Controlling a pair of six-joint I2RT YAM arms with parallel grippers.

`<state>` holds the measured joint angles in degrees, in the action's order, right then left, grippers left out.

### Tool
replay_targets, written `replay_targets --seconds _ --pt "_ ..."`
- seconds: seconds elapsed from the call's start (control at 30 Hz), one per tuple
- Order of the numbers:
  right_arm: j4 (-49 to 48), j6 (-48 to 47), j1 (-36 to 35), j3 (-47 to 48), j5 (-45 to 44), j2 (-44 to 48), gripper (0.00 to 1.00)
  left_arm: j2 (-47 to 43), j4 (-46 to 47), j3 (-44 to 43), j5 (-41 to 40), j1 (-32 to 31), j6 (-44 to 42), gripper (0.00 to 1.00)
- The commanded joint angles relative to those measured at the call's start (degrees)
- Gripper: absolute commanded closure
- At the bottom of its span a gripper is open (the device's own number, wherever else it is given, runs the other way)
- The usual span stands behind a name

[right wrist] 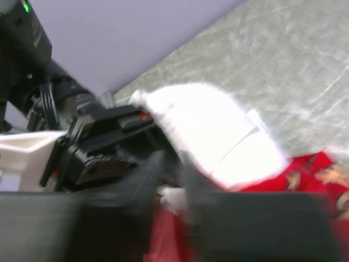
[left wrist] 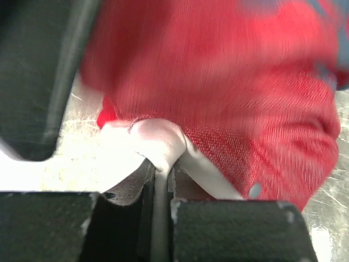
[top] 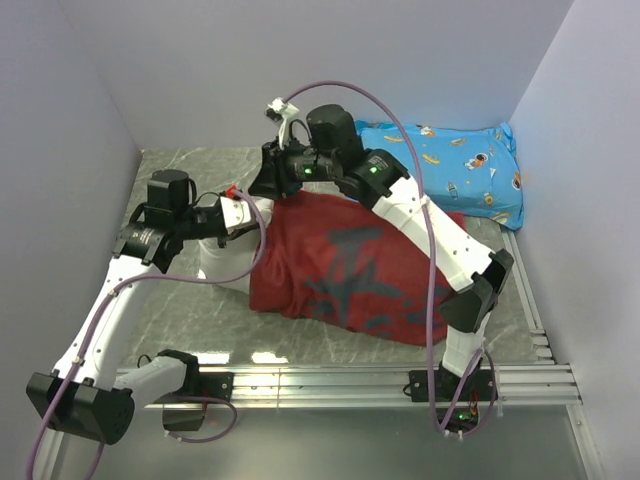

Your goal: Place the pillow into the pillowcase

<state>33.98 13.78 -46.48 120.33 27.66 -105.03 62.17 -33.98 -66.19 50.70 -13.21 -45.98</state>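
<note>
The tabletop (top: 190,325) carries everything. Most of what lies ahead of my two hands is the pillowcase (top: 340,270), spread dull red side up with its dark markings showing. It bulges, so I judge the greater part of the pillow is already inside. What is left is the end nearest my hands. There the pillow (right wrist: 212,136) pokes out bare and white past the red hem, so the case is not yet drawn over this last stretch. A blue cartoon-print pillow (top: 450,170) lies well beyond my right hand by the far wall, apart from the work.

My left arm reaches in low from the left. Its hand (left wrist: 159,183) is pressed tight on a fold of white pillow fabric, with the red hem just beyond the fingertips. My right arm stretches long across the case and bends down at the wrist, so its hand (top: 268,183) comes in close beside my left one at the same open end. Its own view is smeared. Red and white cloth sit around the fingers, but I cannot tell whether they grip anything.
</note>
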Motion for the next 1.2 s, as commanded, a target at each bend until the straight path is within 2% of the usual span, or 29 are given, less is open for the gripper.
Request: replay_targets --seconds 0.0,0.03,0.13,0.17,0.2,0.3,0.37,0.5,0.6,0.73,0.8,0.87,0.97,1.1,1.17 --pt "0.74 -6.25 3.22 3.32 2.21 5.18 0.58 -3.19 2.51 0.54 5.47 -1.73 -1.30 1.00" --pt "4.92 -9.53 4.89 4.72 2.74 7.28 0.40 -3.46 1.82 0.80 5.12 -1.64 -1.74 1.00" --pt "19.69 -23.85 12.18 4.91 0.83 12.72 0.23 -4.51 -0.20 1.68 5.20 -1.47 -4.20 1.00" --pt "22.77 -27.37 15.42 4.13 -0.92 14.31 0.22 -4.69 -0.21 1.86 5.11 -1.38 -4.56 1.00" --pt "28.02 -35.23 16.76 1.34 -2.59 15.90 0.22 -4.69 -0.21 2.21 5.20 -1.20 -4.56 1.00" --pt "30.27 -44.33 23.87 -7.71 -7.27 23.01 0.21 -4.87 -0.65 2.21 5.29 -1.03 -5.44 1.00" --pt "31.23 -47.78 26.52 -10.46 -7.27 26.19 0.21 -4.52 -1.00 2.21 5.29 -0.94 -5.88 1.00" --pt "35.88 -52.96 29.51 -13.27 -5.86 26.20 0.21 -3.64 -1.97 1.07 5.20 -0.94 -7.10 1.00" --pt "37.90 -56.22 30.39 -15.91 -4.38 25.15 0.34 -2.85 -2.32 0.10 4.85 -0.94 -7.20 1.00" --pt "40.38 -56.68 30.13 -16.27 1.68 23.04 0.69 -2.32 -1.01 -0.34 4.85 -0.94 -5.88 1.00" --pt "38.90 -53.62 27.42 -14.27 3.70 21.63 0.81 -2.14 0.13 -0.25 4.94 -0.94 -4.05 1.00" --pt "37.40 -51.15 22.61 -11.98 4.77 19.44 1.00 -2.06 1.89 0.10 5.29 -1.02 -3.07 1.00" --pt "33.10 -43.60 17.84 -5.39 8.27 16.88 1.00 -1.09 4.34 -0.25 5.90 -1.37 -0.61 1.00" --pt "18.26 -25.62 6.70 0.76 13.29 14.60 1.00 0.75 9.18 -1.66 6.08 -2.43 5.45 1.00" --pt "13.51 -21.01 4.04 2.44 13.21 13.28 1.00 1.46 9.98 -2.27 5.91 -2.78 6.86 0.99"
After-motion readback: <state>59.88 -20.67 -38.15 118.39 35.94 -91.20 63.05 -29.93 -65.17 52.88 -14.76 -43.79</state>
